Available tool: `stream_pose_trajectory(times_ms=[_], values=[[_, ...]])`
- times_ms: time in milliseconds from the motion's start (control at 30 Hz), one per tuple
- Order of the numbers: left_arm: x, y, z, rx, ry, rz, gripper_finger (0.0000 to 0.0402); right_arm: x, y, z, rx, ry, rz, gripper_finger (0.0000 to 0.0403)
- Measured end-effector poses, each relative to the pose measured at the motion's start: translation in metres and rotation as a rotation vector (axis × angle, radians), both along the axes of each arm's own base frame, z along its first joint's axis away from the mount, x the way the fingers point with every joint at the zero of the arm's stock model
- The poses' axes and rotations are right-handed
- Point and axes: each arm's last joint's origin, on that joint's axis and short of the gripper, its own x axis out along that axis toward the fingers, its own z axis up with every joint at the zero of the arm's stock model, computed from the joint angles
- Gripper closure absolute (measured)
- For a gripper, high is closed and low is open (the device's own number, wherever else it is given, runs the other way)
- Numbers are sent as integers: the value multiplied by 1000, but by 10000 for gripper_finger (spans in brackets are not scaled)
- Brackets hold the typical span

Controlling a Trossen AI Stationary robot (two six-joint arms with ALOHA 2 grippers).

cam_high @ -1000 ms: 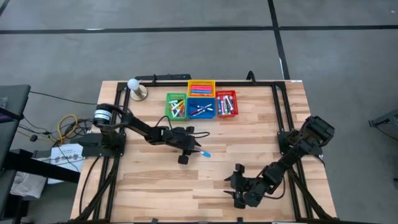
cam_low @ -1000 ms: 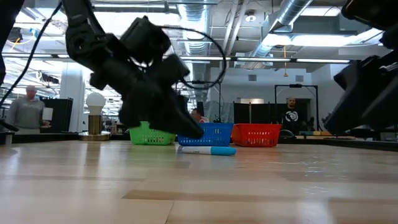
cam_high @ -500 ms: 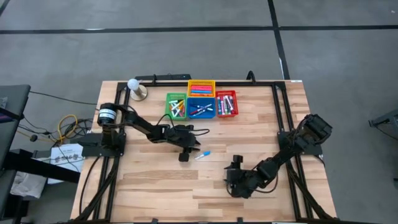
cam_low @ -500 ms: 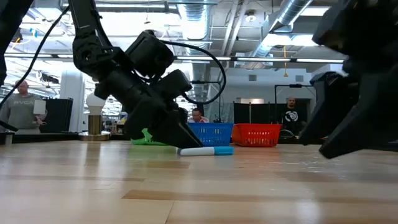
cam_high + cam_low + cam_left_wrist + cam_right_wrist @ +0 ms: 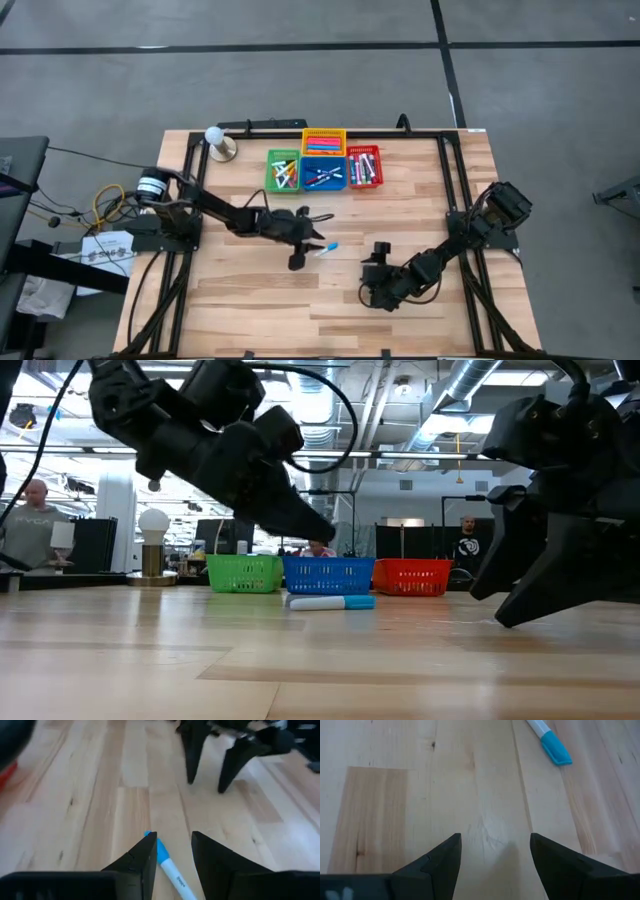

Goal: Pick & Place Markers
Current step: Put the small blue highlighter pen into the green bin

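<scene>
Marker (image 5: 169,867): white barrel, blue cap, flat on table, below parted left hand (image 5: 172,857) fingers; right hand (image 5: 495,852) wide.

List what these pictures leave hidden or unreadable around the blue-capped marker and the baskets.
- Marker: in the left wrist view its barrel runs off the picture's edge; the print on it is blurred.
- Marker, right wrist view: only the capped end shows, cut off by the edge.
- Baskets: high view, pens inside too small to count.
- Low view: the blue basket's mesh wall hides its contents.
</scene>
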Motion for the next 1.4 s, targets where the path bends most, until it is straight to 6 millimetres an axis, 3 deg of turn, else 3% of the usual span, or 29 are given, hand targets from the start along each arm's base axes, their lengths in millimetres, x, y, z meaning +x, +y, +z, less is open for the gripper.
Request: stream_pose_trajectory(times_ms=[400,533,833,1400], values=[[4,-36,5,-125,-49,259,280,8,-1,4,6,-55,27,177],[7,-46,-4,-118,-38,309,280,12,-3,4,6,-66,28,177],[9,-48,-36,-94,32,402,280,14,-3,6,5,-82,43,177],[8,-42,-55,-53,113,422,280,14,-3,6,8,-86,42,177]])
